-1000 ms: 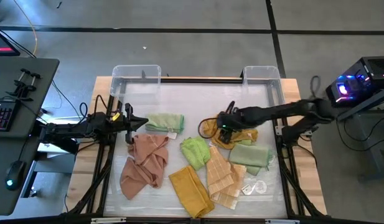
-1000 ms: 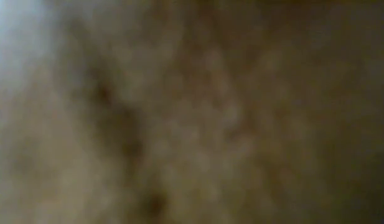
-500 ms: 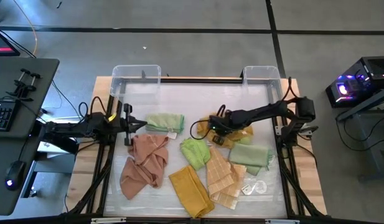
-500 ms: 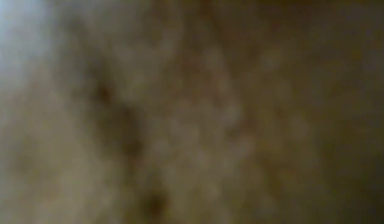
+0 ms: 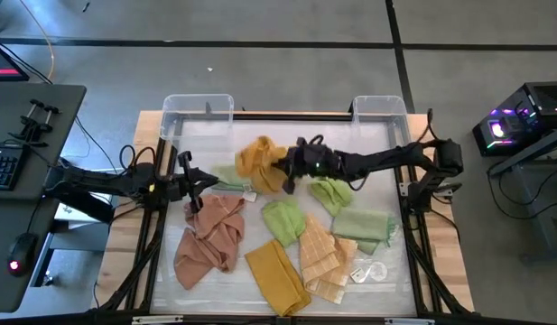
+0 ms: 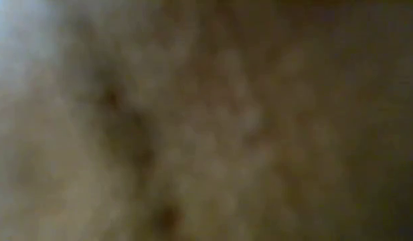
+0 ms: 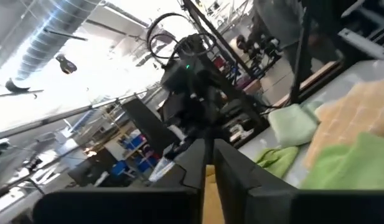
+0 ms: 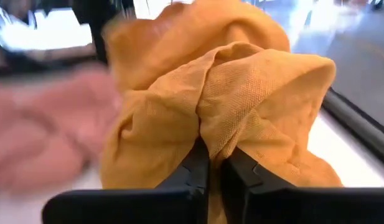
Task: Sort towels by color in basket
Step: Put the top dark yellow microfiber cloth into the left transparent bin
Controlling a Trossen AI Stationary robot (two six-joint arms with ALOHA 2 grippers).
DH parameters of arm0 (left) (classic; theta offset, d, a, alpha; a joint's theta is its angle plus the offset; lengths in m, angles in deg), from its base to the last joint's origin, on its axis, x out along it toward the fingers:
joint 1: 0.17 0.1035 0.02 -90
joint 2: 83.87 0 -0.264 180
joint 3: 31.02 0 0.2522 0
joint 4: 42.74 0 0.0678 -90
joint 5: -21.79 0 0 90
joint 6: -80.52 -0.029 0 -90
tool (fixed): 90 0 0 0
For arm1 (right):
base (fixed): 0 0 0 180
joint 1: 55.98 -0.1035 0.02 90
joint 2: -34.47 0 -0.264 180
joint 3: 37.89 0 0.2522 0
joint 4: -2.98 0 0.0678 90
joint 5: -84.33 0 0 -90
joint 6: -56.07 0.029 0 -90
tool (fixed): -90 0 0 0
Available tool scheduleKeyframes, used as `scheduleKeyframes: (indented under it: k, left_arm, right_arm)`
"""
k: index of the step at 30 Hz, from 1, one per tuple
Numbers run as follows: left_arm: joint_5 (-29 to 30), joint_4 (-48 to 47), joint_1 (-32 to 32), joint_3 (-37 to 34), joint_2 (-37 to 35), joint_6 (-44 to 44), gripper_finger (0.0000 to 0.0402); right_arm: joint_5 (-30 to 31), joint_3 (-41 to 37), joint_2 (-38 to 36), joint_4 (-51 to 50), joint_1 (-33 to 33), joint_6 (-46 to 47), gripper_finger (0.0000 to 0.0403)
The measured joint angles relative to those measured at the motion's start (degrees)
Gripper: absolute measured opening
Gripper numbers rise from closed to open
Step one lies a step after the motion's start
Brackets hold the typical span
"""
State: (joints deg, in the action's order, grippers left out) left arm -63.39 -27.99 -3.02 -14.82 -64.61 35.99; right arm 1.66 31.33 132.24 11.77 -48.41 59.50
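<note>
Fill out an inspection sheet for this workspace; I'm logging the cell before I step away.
Surface: table with a clear liner and two clear bins at the far corners.
Job's things: mustard towel bunched in the right gripper; second mustard towel, salmon towel, checked towel and several green towels loose on the table.
Clutter: crumpled clear plastic near the front right.
Grippers: right shut on the mustard towel, mid-table; left gripper at the left side, fingers close together.
Cables: yellow cable on the floor, far left.
Surroundings: desk with keyboard and mouse at left; lit computer case at right. Low view is blocked.
</note>
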Motion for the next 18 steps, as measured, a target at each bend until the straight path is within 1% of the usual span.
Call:
scheduleKeyframes:
  k: [2, 7, 11, 13, 15, 18]
  left_arm:
    - [0.17, 1.34, 0.0, 1.42, 3.06, -1.63, 0.0052]
    - [0.31, 2.96, 0.19, 5.51, 12.42, -6.8, 0.0123]
    - [0.31, 4.59, 0.2, 9.47, 21.54, -10.14, 0.0181]
    - [0.31, 5.22, 0.2, 11.63, 26.36, -11.47, 0.0207]
    - [0.39, 5.93, 0.47, 13.92, 31.18, -12.68, 0.0228]
    - [0.67, 6.26, 1.61, 17.31, 38.24, -13.07, 0.0248]
  right_arm:
    - [-1.31, -0.07, 0.84, 2.28, 1.95, 2.17, 0.0016]
    - [-1.4, -0.09, 1.28, 3.57, 5.56, 9.61, 0.0013]
    - [-2.1, -0.08, 2.01, 4.83, 6.01, 10.68, 0.0015]
    - [-3.98, -0.07, 2.72, 6.02, 5.83, 10.68, 0.0015]
    - [-7.23, -0.07, 3.86, 8.57, 5.54, 10.69, 0.0015]
    - [-11.81, -0.07, 5.15, 12.6, 5.04, 10.6, 0.0015]
